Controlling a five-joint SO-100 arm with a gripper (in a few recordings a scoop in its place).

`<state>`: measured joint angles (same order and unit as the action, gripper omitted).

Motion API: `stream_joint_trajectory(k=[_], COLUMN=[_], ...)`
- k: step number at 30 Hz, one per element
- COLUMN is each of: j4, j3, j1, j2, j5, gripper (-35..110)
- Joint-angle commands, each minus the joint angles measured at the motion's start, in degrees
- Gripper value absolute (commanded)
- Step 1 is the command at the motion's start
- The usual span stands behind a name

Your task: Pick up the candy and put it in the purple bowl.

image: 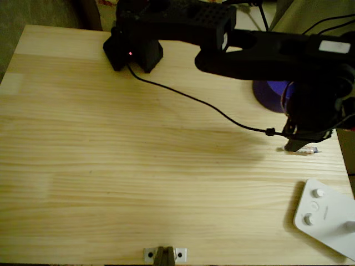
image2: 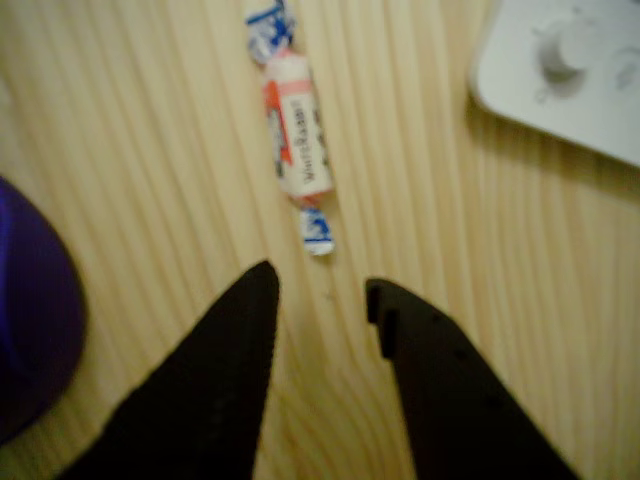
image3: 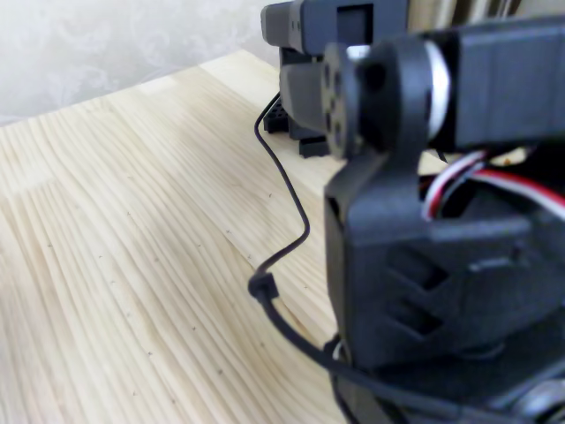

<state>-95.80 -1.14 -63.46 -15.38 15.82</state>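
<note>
The gripper point(image2: 320, 290) is held narrowly open and empty above the table point(image2: 420, 230). The candy point(image2: 295, 135) is seen lying flat just beyond the fingertips point(image2: 262, 285), untouched. The bowl point(image2: 30, 320) is placed near, at the wrist view's left; a white device point(image2: 570, 70) at upper right.
</note>
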Motion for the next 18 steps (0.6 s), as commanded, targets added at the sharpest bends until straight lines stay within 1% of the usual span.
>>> stream_joint_trajectory(k=[1, 3, 5, 6, 8, 13, 18], j4=[-0.62, 1.41, 5.71, 6.77, 13.45, 20.39, 21.88], j3=[-3.43, 0.44, 7.73, 8.26, 20.3, 25.58, 27.77], j1=[-1.14, -1.49, -1.49, -1.49, -1.67, -2.46, -4.31], j2=[-9.32, -10.55, -14.33, -14.59, -21.53, -24.52, -26.37], j5=[1.58, 2.2, 2.72, 3.16, 3.78, 2.55, -1.05], gripper=[18, 18, 18, 18, 18, 18, 18])
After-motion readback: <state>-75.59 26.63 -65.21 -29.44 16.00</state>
